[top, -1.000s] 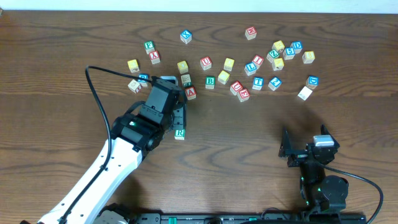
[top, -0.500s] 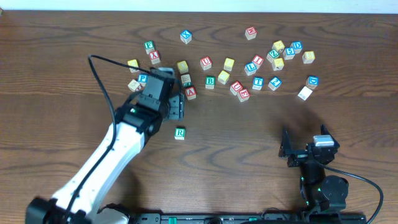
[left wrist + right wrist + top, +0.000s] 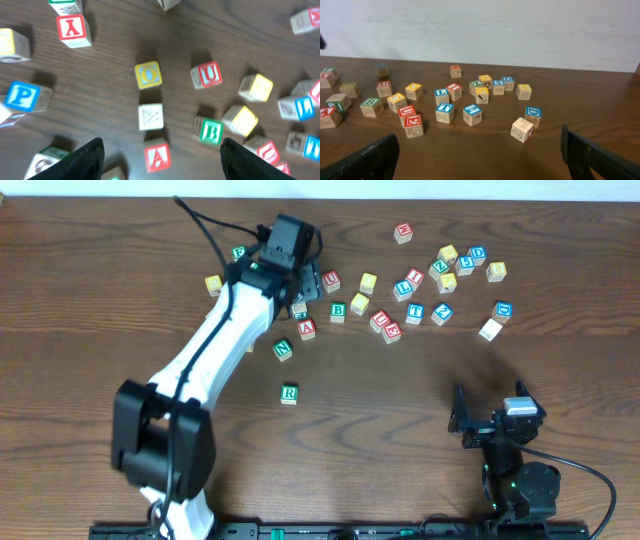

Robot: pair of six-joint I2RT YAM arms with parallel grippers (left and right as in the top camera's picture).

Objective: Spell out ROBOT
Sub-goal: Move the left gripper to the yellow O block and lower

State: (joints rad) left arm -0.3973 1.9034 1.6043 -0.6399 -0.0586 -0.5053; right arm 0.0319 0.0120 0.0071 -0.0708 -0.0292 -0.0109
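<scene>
Nearest the robot's base, the right gripper (image 3: 480,134) sits parked, jaws wide apart and empty, apparently idle because the work lies across the table (image 3: 400,430). Far to its left, the green-lettered R cube (image 3: 289,392) stands alone on bare wood, well apart from the scatter, seemingly laid down as the word's first letter. Farther out, the left gripper (image 3: 306,283) hangs over the pile with its jaws apart and nothing between them. A yellow-faced O cube (image 3: 148,75) lies just ahead of its fingers (image 3: 85,160) and looks the likely next pick. The green-lettered B cube (image 3: 212,130) sits to the right, just beside a second yellow-faced cube (image 3: 240,120), while the blue-lettered T cube (image 3: 444,111) waits farther along among red and blue blocks. All are small pale wooden cubes with colour-framed letters.
</scene>
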